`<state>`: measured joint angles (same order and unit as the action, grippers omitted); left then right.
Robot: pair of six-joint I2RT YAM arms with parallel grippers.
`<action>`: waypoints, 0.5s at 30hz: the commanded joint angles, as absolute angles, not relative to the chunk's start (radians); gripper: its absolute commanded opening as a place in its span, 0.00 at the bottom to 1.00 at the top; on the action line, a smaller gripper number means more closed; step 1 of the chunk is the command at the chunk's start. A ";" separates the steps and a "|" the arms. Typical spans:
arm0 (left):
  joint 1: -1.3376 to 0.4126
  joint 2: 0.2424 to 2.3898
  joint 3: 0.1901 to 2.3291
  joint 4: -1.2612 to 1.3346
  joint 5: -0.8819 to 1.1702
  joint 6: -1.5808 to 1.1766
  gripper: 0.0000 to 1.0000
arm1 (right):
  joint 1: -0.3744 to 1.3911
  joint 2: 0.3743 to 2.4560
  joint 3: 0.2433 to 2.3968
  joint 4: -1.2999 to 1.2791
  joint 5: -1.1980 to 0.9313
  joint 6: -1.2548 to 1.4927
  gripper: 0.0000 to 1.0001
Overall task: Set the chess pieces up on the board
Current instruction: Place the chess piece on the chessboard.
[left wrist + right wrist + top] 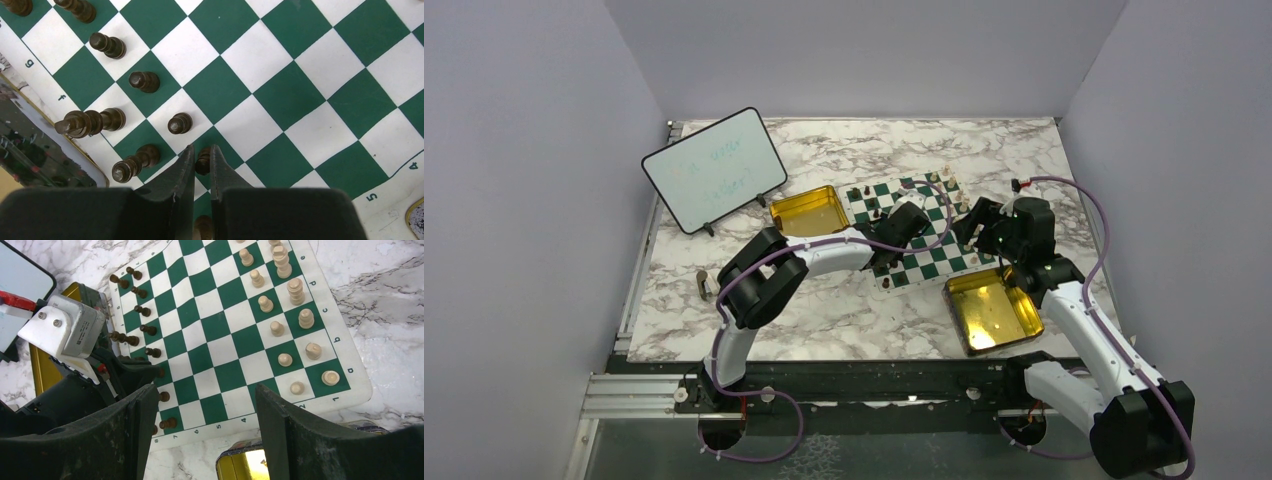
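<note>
Pinching a small dark brown pawn between nearly closed fingers, the left pincer stands over the flat green-and-white checkered board, with more dark brown pieces just left of its tips. The right pincer hangs wide open and empty, with cream-white pieces ahead of it.

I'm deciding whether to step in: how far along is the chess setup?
Done: cream pieces stand in two rows on the board; dark pieces line the opposite side. In hand: the left gripper is shut on a dark pawn in the pawn row. Left: release it; the right gripper is open, idle.
</note>
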<state>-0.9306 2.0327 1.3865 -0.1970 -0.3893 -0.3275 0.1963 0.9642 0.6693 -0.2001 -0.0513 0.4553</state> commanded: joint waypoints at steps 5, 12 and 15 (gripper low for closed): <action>-0.930 2.020 1.426 -0.258 -0.382 -0.313 0.13 | 0.192 0.967 0.660 -0.169 -0.071 0.463 0.75; -0.930 2.037 1.439 -0.257 -0.379 -0.311 0.15 | 0.192 0.968 0.659 -0.167 -0.068 0.460 0.75; -0.930 2.042 1.448 -0.258 -0.375 -0.310 0.15 | 0.192 0.969 0.659 -0.167 -0.066 0.460 0.75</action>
